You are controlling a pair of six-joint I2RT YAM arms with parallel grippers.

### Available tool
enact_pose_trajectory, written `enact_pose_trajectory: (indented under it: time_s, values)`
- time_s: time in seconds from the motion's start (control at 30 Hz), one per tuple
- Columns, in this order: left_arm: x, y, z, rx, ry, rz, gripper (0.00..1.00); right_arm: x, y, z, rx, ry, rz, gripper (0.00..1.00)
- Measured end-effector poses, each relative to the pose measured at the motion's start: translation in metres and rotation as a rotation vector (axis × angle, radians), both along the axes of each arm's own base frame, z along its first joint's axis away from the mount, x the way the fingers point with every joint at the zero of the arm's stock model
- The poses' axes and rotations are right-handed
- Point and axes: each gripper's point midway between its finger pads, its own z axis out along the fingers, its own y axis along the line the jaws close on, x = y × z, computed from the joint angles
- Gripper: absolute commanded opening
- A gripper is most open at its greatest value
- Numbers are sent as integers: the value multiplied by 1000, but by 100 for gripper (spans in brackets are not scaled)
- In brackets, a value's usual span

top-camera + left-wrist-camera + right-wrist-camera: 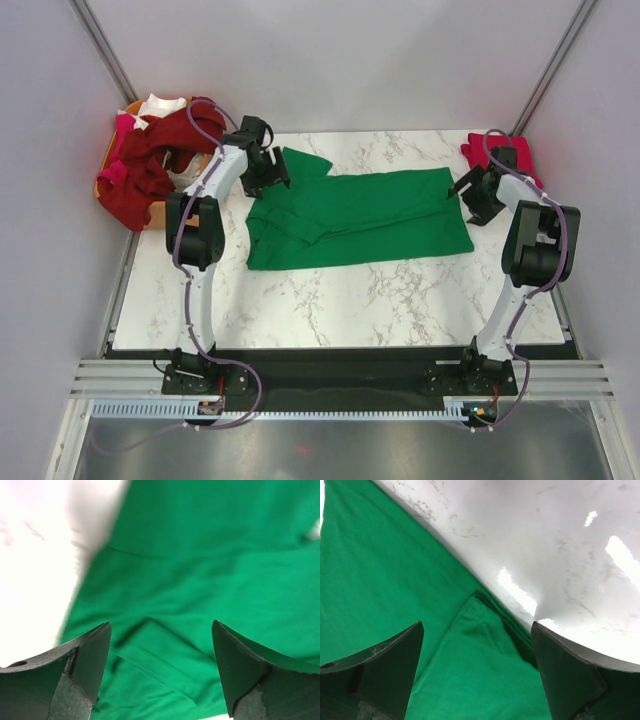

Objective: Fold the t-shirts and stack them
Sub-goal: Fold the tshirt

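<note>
From above, the green shirt (370, 215) lies flat mid-table, with the left gripper (272, 182) at its 10 o'clock corner and the right gripper (460, 190) at 3 o'clock. The left wrist shows fingers (85, 660) spread over creased cloth, so it is probably best to pinch low. The right wrist shows fingers (385, 670) spread above the doubled hem, which should be taken both layers together.

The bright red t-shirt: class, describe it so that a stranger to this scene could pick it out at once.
Find the marble table and look to its far right corner. The bright red t-shirt lies folded there alone, brighter than the dark red t-shirt heaped at the far left.
</note>
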Motion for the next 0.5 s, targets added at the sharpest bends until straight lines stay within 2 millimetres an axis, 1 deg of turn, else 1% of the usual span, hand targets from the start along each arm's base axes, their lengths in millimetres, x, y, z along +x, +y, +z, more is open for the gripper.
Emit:
enact_pose_trajectory:
  time_s: [0.03,0.07,0.1,0.13,0.2,0.23,0.3,0.33,0.37,0.4,0.43,0.47,0.5]
  values:
    - [5,7,-7,3,13,10,90,-1,-2,-1,-12,10,-7,98]
    - [7,14,-9,7,21,20,90,-2,-5,2,-34,15,-11,98]
    - [3,19,-11,17,41,27,90,-2,-7,8,-53,7,-14,98]
    - [2,26,-6,22,41,38,89,-2,-10,15,-74,-4,-17,98]
    - [-2,29,12,23,15,40,89,-4,-13,40,-119,-42,-12,98]
    - [-8,29,23,23,-1,38,87,-4,-14,52,-136,-67,-11,98]
    - [-26,28,49,27,-37,32,84,-10,-10,83,-179,-138,2,98]
    - [-40,27,62,24,-69,26,81,-16,-4,93,-189,-162,16,98]
    - [-63,27,76,22,-81,15,81,-23,8,105,-204,-195,41,97]
    - [-81,26,86,17,-106,7,81,-28,26,113,-206,-224,81,97]
    - [-97,26,92,12,-132,-2,81,-34,49,117,-200,-244,137,96]
    - [-115,26,94,8,-141,-13,74,-37,79,120,-186,-262,212,95]
    - [-131,26,92,6,-135,-20,69,-38,104,121,-170,-275,279,91]
